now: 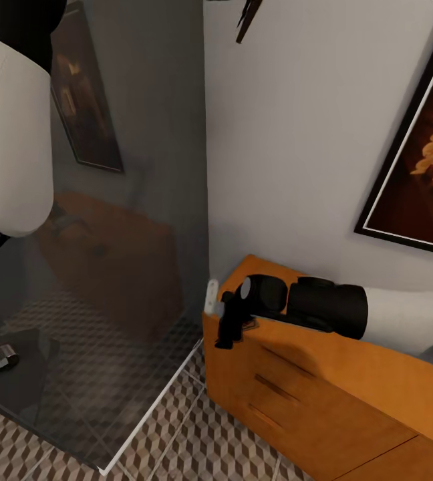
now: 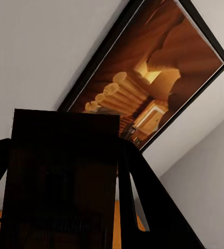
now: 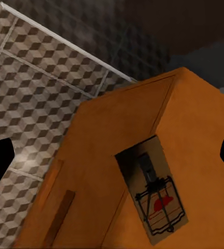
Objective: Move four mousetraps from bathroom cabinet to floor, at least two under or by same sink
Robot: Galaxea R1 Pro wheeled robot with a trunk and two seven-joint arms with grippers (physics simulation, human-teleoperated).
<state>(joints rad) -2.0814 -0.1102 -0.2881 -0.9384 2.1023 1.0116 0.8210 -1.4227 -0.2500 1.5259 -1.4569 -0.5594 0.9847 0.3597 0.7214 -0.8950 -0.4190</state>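
Below the right gripper's (image 3: 112, 155) parted fingers, a light, stiff, flat mousetrap (image 3: 152, 192) lies on the cabinet (image 3: 190, 119); pinch its long wooden edges

Mousetrap (image 3: 156, 197): on the cabinet (image 3: 143, 129) top — its lower end just inside the right wrist view's edge; in the head view mostly hidden under the right gripper (image 1: 228, 327).
Left gripper: a dark slab (image 2: 60, 176) between its fingers blocks the view — what it is cannot be told.
Framed picture (image 1: 423, 160): cropped at the head view's right edge.
Shower glass (image 1: 96, 267): blurs the floor behind.
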